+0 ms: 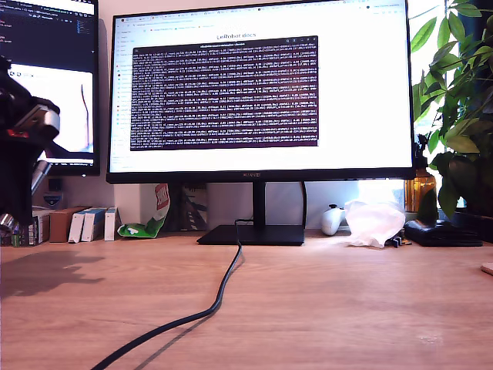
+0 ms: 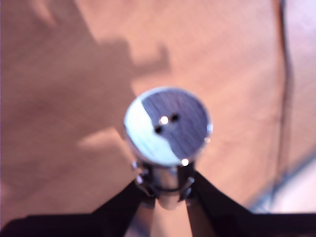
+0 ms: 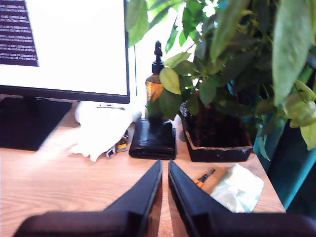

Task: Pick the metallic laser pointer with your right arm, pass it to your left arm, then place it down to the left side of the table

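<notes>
Clamped between the black tapering jaws of my first gripper [image 2: 167, 190] you see the short shiny silver metal laser pointer [image 2: 167, 129], its flat round end facing the camera, held above the light-brown wooden table [image 2: 74, 148]. Beyond that pointer a long black cable [image 2: 286, 98] crosses the wood. My second gripper [image 3: 164, 173] is nearly closed, empty, near a black wallet [image 3: 152, 139].

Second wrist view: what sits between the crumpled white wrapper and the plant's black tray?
A flat black pouch, with an amber pump bottle standing just behind it.
</notes>
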`<state>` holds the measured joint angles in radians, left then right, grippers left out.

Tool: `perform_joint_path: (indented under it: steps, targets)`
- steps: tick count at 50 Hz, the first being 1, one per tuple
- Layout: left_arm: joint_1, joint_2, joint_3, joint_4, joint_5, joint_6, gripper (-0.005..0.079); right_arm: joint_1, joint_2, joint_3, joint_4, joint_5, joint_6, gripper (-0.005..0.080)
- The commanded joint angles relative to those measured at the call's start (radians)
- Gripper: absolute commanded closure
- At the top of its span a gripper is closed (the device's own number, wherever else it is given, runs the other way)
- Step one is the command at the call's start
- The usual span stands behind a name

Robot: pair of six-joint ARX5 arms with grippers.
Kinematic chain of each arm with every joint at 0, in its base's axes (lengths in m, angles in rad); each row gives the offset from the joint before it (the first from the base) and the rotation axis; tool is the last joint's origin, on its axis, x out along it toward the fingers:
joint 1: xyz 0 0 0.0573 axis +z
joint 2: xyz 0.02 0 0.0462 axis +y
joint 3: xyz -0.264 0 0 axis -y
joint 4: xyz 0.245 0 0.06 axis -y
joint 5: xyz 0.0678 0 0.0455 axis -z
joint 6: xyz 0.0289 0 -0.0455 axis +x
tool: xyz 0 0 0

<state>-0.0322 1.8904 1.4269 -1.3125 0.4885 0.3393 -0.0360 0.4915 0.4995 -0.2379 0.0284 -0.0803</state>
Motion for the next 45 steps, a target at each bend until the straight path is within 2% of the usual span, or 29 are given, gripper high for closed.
perform_joint_path:
  steps: [1, 18, 31, 45]
  targets:
    - [0.006, 0.060, 0.027, -0.032, 0.005, 0.009, 0.0765, 0.013, 0.000, -0.002, 0.013, -0.003, -0.008, 0.0765]
    - [0.022, 0.174, 0.036, -0.048, -0.033, 0.009, 0.0765, 0.029, 0.000, -0.002, 0.025, -0.004, -0.026, 0.0765]
    - [0.048, 0.197, 0.036, -0.043, -0.077, 0.009, 0.0765, 0.030, 0.000, -0.002, 0.025, -0.005, -0.026, 0.0765]
    - [0.059, 0.197, 0.036, -0.014, -0.129, 0.008, 0.0765, 0.038, 0.000, -0.002, 0.030, -0.049, -0.026, 0.0765]
